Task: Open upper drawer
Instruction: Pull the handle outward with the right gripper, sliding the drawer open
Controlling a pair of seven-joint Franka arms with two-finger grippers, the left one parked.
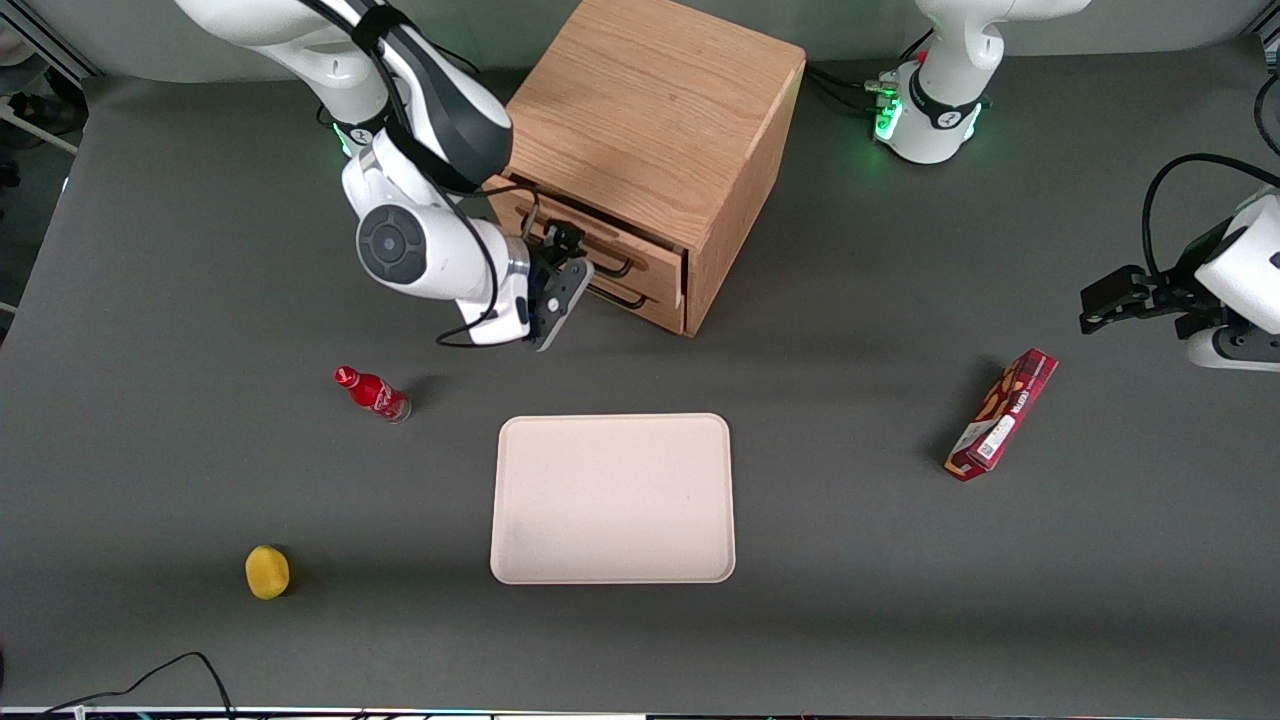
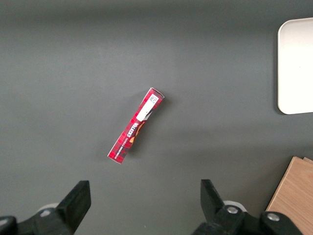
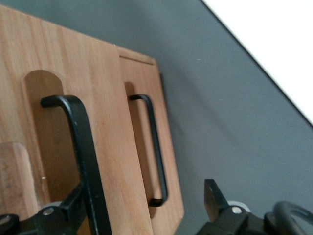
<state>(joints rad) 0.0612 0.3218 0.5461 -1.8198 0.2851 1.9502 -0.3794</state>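
Note:
The light-oak cabinet (image 1: 655,100) has two drawers in its front. The upper drawer (image 1: 655,258) carries a long thin black wire handle (image 1: 612,266); the bottom drawer (image 1: 660,308) has a like handle (image 1: 620,298). My right gripper (image 1: 565,268) is in front of the upper drawer, at its handle. In the right wrist view the gripper (image 3: 144,205) is open, and the upper drawer's handle (image 3: 85,156) runs between the fingers, close against one fingertip (image 3: 71,208). There the upper drawer front (image 3: 102,98) stands a little forward of the bottom drawer front (image 3: 142,78).
A pale tray (image 1: 612,497) lies nearer the front camera than the cabinet. A small red bottle (image 1: 372,392) and a yellow fruit (image 1: 267,572) lie toward the working arm's end. A red snack box (image 1: 1002,414) lies toward the parked arm's end, and also shows in the left wrist view (image 2: 136,125).

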